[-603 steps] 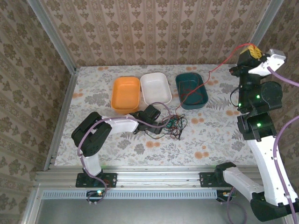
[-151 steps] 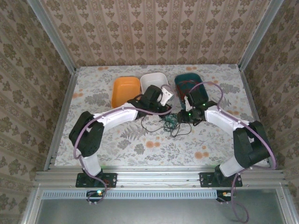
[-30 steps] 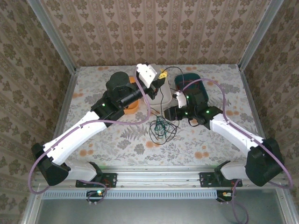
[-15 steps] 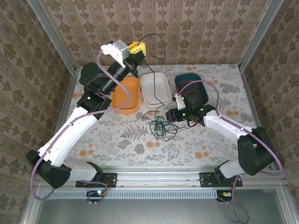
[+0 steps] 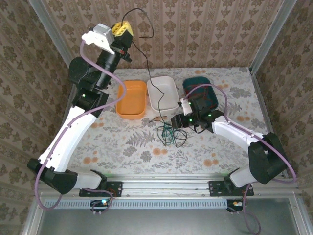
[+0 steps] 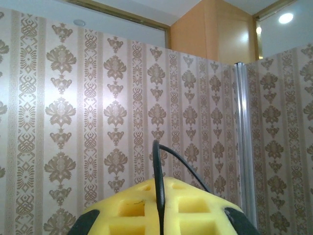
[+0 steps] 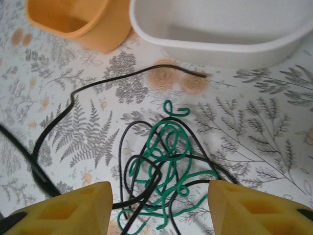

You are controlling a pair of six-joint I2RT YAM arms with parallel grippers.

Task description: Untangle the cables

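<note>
One black cable (image 5: pixel 148 73) held high, tangle (image 5: pixel 168 134) amid open table (image 5: pixel 220 161)

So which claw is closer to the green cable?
Right. The right claw sits just over the green cable; the left claw is high up, pinching a black cable.
</note>
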